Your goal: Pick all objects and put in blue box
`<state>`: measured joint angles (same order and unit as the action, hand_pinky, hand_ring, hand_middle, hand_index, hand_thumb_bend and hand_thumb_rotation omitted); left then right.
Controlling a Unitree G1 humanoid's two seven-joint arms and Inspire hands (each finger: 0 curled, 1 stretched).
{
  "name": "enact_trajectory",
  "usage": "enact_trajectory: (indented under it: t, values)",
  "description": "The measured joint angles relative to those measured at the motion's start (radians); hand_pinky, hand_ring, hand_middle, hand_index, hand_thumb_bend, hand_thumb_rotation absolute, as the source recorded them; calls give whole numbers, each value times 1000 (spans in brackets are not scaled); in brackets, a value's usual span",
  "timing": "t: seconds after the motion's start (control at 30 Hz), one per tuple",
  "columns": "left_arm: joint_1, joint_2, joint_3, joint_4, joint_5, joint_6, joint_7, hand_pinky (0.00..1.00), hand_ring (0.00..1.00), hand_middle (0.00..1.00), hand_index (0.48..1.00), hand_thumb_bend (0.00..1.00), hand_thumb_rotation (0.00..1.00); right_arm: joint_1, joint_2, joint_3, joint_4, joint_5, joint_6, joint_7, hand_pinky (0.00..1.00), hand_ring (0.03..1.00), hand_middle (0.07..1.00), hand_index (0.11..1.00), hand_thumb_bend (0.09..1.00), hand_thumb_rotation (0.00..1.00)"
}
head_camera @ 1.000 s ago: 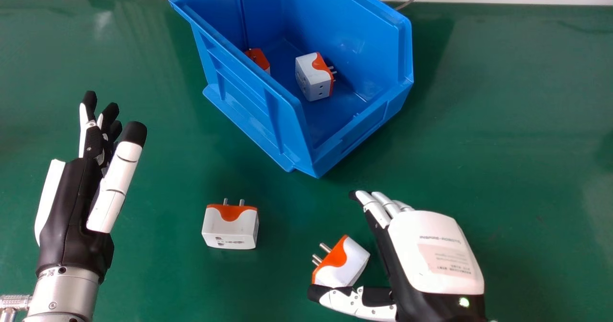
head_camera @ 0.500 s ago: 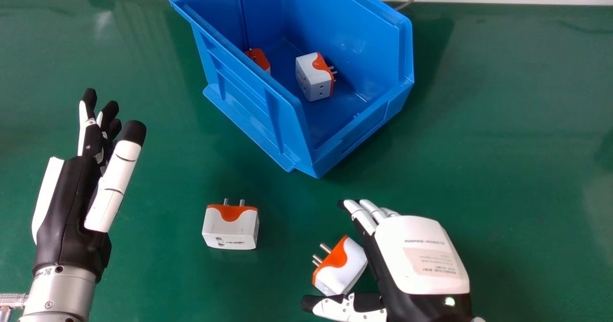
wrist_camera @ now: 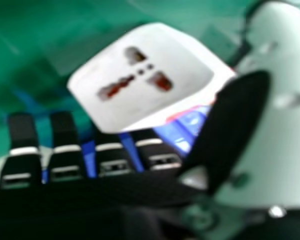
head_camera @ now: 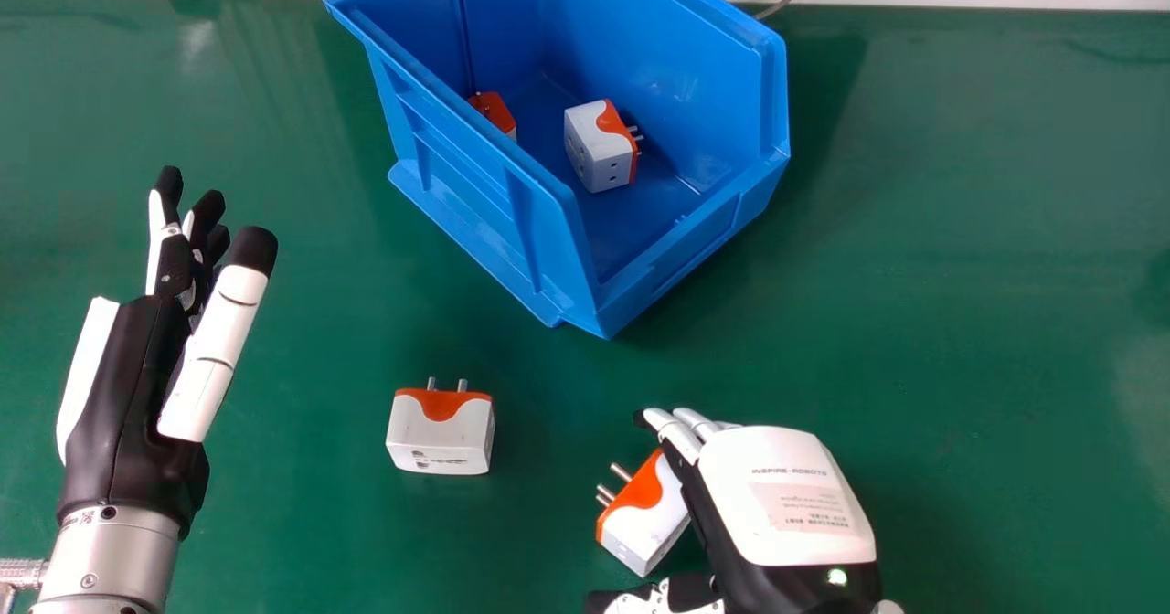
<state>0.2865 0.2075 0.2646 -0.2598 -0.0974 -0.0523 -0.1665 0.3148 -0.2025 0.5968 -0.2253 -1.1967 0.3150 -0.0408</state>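
In the head view, a blocky white-and-orange adapter (head_camera: pixel 640 523) (metal pins bare) lies at lower centre on the table (head_camera: pixel 987 276), beside the relaxed right hand (head_camera: pixel 786 504); another adapter (head_camera: pixel 439 436) sits further left, and two more adapters (head_camera: pixel 596 148) in the glossy blue box (head_camera: pixel 466 194). At left, the left hand (head_camera: pixel 137 386) is unclenched. The right hand view puts the adapter's smooth socketed face near straight fingers (wrist_camera: pixel 62 135).

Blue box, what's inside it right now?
Inside the blue box are two white and orange plug adapters: one fully in sight, one partly hidden by the box's near left wall. Whatever else lies behind that wall can't be seen.
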Motion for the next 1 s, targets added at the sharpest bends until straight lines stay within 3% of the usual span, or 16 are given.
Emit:
enact_trajectory:
  t: [0.5,0.73,1.0]
  values:
    - [3,6,16,-19,0,20,-1,1000,1000,1000,1000,756,862,-88,37,27,75,-66,59,19,725,810,844,836,603,455]
    - [3,7,17,-23,0,23,-2,1000,1000,1000,1000,759,861,-107,38,37,86,-77,76,27,715,802,841,830,601,446]
    - [4,9,17,-38,0,44,-3,1000,1000,1000,1000,770,862,-108,36,47,88,-104,89,31,683,780,816,796,569,376]
